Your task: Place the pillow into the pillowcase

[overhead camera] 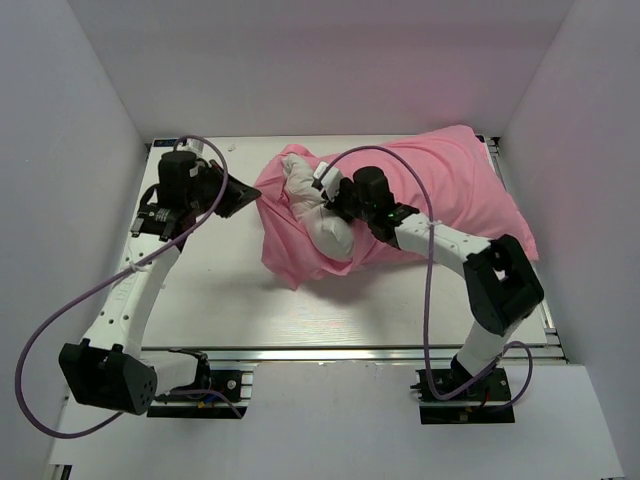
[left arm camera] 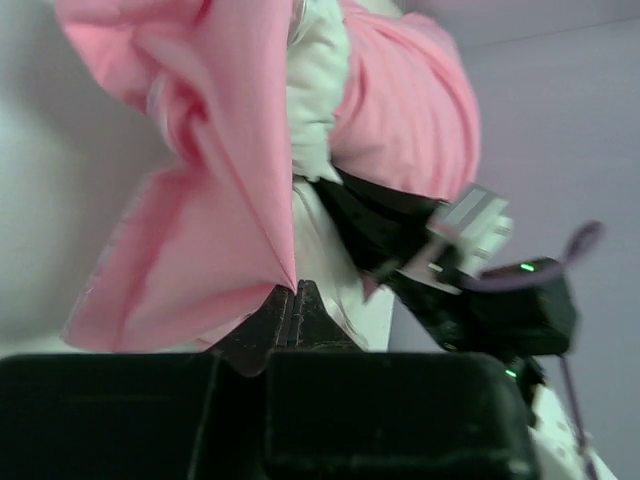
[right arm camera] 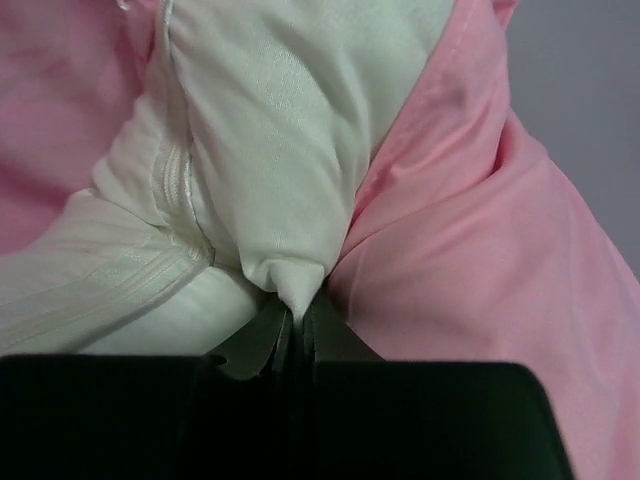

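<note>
Mostly in, one end showing

We see the pillow [overhead camera: 325, 232] largely inside the pillowcase [overhead camera: 440, 190] on the table [overhead camera: 220, 300], its white end poking from the mouth. Our left gripper [left arm camera: 297, 298] pinches the pillowcase edge, and our right gripper [right arm camera: 297, 305] pinches the pillow's white end. What remains, we judge, is covering that end.

You have a white table [overhead camera: 220, 290] in front of you, boxed in by plain white walls [overhead camera: 60, 120] at left, back and right. A metal rail [overhead camera: 330, 353] runs along its near edge, and another runs down its right side.
</note>
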Tool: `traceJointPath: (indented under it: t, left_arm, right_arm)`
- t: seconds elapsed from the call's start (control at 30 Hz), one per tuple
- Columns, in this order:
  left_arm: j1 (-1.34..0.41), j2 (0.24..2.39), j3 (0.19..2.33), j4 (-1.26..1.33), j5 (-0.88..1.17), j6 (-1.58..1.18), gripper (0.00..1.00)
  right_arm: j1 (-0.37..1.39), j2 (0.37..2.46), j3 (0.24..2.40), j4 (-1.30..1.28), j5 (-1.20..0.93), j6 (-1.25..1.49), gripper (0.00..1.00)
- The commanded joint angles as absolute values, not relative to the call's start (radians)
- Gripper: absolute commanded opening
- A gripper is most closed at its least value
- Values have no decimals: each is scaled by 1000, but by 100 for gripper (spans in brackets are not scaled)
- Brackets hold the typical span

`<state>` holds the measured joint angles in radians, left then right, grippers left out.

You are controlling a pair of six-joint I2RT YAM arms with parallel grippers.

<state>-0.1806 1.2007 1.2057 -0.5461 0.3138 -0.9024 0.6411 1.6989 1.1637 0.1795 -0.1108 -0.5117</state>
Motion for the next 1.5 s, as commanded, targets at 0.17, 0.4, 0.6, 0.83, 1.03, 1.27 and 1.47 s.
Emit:
traceJointPath:
  t: [0.17, 0.4, 0.6, 0.83, 1.03, 1.27, 1.47]
  left_arm:
    - [-95, 1146, 1429, -439, 451, -959, 0]
    - [-74, 1163, 1419, -321, 596, -1066, 0]
    - [-74, 1201, 1430, -213, 689, -1149, 0]
    - [-75, 1265, 1231, -100, 713, -1195, 0]
    - [-84, 1380, 1178, 38, 736, -1262, 0]
    - [-91, 1379, 1192, -346, 668, -1056, 21]
    - [-84, 1203, 1198, -748, 396, -901, 68]
  right_arm:
    - [614, 1920, 1184, 137, 195, -678, 0]
    - [621, 1974, 1238, 69, 167, -690, 0]
    - [638, 2066, 1385, -70, 132, -666, 0]
    - [718, 2066, 1475, -181, -64, -634, 0]
    - [747, 2140, 1613, -331, -205, -540, 0]
    - [738, 2183, 1712, -380, -273, -456, 0]
    - [695, 2169, 1709, -403, -328, -417, 0]
